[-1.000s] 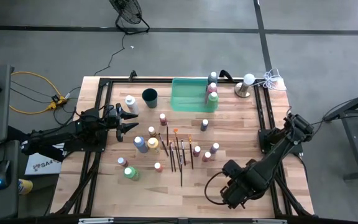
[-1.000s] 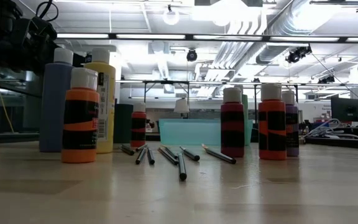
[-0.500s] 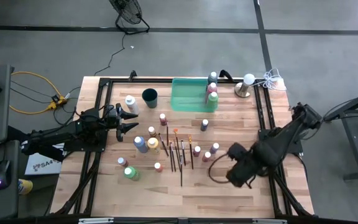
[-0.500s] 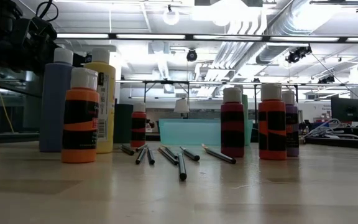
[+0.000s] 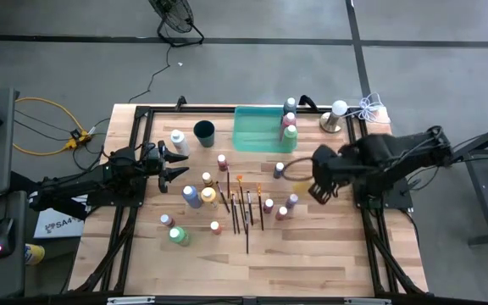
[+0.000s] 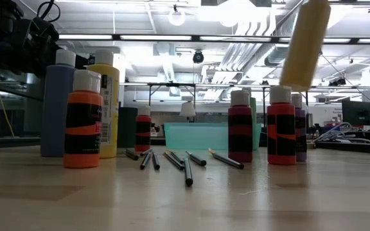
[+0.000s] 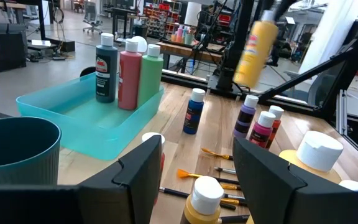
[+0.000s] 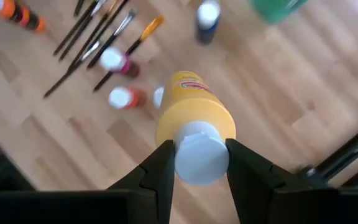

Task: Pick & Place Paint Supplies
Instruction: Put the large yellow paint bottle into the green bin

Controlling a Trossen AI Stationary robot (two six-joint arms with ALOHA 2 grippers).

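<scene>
Your right gripper [image 8: 196, 163] is hard to read from the high view: the arm covers it, and only a yellowish blur shows beside it. The low view cuts the yellow bottle [image 6: 306, 43] off at the top edge, tilted, hanging above the red bottle [image 6: 281, 126]. The right wrist view is motion-blurred but shows the fingers [image 8: 157, 168] clamped on that bottle's pale cap.

Against half a second ago, your right arm has swung from the table's 4 o'clock corner up toward 2 o'clock, and the yellow bottle is newly in the low view.

Your left gripper [image 5: 173, 163] sits at 9 o'clock, jaws spread wide and holding nothing. Three bottles stand in the green tray [image 5: 257, 135] at 12 o'clock; the paintbrushes [image 5: 244, 207] lie at centre.
</scene>
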